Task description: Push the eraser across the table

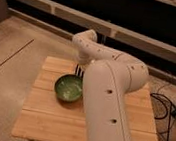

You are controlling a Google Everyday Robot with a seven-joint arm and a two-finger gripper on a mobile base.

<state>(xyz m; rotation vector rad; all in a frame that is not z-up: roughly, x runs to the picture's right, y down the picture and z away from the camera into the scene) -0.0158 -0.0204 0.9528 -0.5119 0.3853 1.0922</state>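
The small slatted wooden table (42, 123) stands in the middle of the view. My white arm reaches over it from the lower right. My gripper (80, 70) points down at the table's back middle, just behind the green bowl (68, 88). The black-and-white striped eraser shows just behind the bowl.
The green bowl sits left of centre on the table. Black cables (169, 106) lie on the floor to the right. A dark wall with a pale ledge (65, 13) runs behind the table. Concrete floor (5, 71) lies to the left.
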